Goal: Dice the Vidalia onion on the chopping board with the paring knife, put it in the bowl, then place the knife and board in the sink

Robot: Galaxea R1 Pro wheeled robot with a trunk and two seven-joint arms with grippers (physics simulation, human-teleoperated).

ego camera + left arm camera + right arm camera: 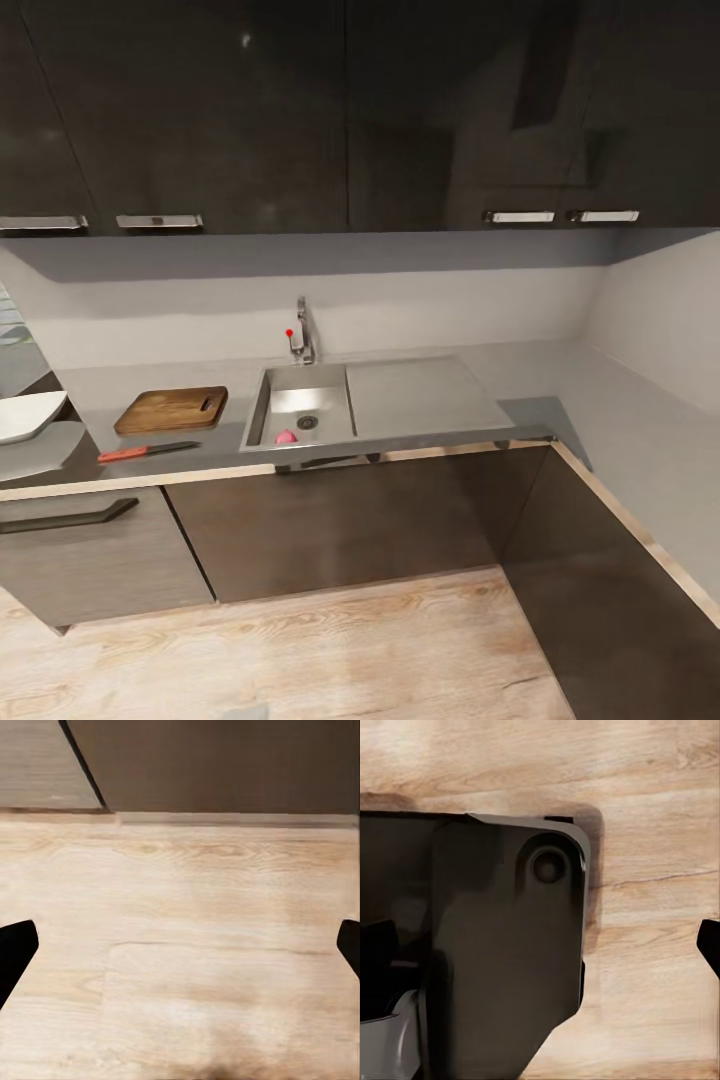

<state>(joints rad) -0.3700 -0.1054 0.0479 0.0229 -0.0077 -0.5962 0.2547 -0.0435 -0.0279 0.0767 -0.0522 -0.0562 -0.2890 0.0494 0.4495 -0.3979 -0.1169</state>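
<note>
In the head view the steel sink (283, 392) sits mid-counter, with its tap (302, 338) behind it. A small pink rounded thing (286, 437), apparently the onion, lies in the basin's near corner beside the drain. Left of the sink the brown chopping board (172, 409) lies flat on the countertop (590, 400). The red-handled paring knife (147, 451) rests in front of it. The white bowl (25, 414) shows at the left edge, cut off. My left gripper (180, 952) is open above the wooden floor. My right gripper (540, 945) is open over a dark part of the robot.
The drainboard (425, 395) extends right of the basin. The counter turns a corner and runs along the right wall. Dark lower cabinets (350, 520) stand under it, with dark upper cabinets overhead. Light wood floor (330, 650) lies between me and the cabinets.
</note>
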